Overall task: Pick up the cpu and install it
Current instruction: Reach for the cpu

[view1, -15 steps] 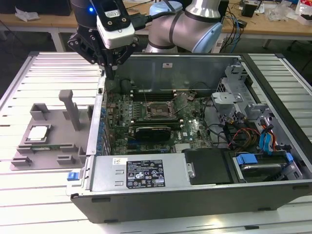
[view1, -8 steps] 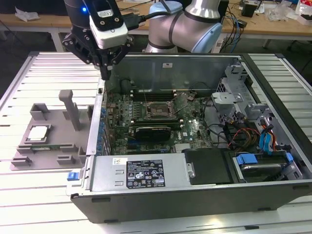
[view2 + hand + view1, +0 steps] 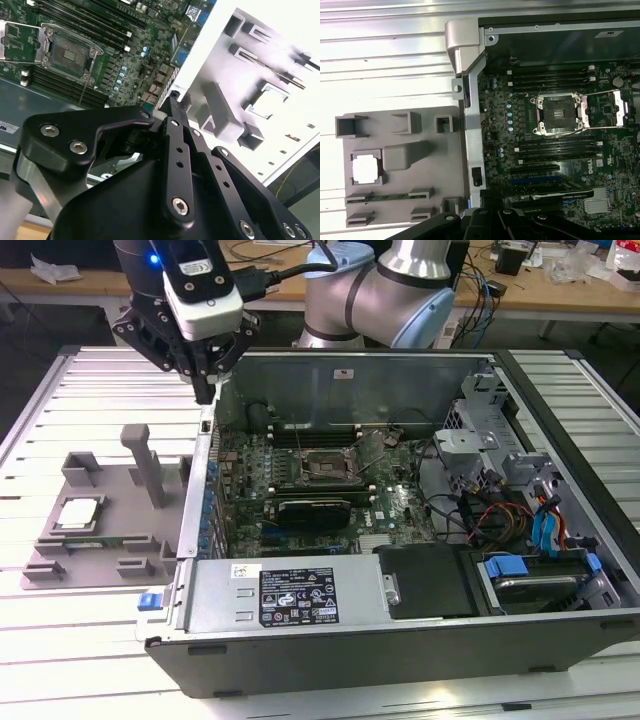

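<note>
The cpu point(image 3: 80, 512), a small square chip with a pale silver top, lies flat in a recess of the grey holder tray point(image 3: 60, 562) at the exterior view's left, outside the case. It appears as a bright square in both wrist views point(image 3: 366, 168) point(image 3: 270, 105). My gripper point(image 3: 207, 392) hangs above the case's left wall, between tray and motherboard, its fingers point(image 3: 173, 102) shut together with nothing in them. The open cpu socket point(image 3: 328, 465) point(image 3: 559, 114) point(image 3: 67, 50) sits on the green motherboard point(image 3: 395, 502), its metal frame flipped up.
The open computer case point(image 3: 300, 645) lies on a slatted metal table point(image 3: 80, 640). A grey post point(image 3: 150, 465) stands on the tray. Inside the case are a black expansion card point(image 3: 315, 510), memory slots point(image 3: 555, 80), cables point(image 3: 500, 515) and drive bays point(image 3: 540, 585).
</note>
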`<move>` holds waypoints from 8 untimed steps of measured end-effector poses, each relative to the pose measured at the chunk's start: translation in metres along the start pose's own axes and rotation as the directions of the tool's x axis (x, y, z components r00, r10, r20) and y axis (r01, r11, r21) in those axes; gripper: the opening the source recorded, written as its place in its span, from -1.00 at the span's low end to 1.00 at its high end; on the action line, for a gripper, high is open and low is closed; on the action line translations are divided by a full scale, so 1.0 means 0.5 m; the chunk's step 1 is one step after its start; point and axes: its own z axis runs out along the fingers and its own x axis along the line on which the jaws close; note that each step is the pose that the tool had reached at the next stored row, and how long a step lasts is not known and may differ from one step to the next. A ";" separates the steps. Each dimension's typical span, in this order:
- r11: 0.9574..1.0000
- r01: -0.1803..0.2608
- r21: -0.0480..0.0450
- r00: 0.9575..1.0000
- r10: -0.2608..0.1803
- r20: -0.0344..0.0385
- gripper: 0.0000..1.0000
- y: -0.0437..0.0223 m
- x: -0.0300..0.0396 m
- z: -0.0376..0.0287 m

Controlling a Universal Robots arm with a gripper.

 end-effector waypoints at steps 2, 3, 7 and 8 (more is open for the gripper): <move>1.000 0.000 0.000 1.000 0.000 0.000 -0.79 0.000 0.006 0.000; 1.000 0.000 0.000 1.000 0.000 0.000 -0.79 -0.001 0.011 0.000; 1.000 0.000 0.000 1.000 0.000 0.001 -0.79 -0.003 0.035 -0.001; 1.000 0.000 0.000 1.000 0.000 0.001 -0.79 -0.003 0.041 -0.001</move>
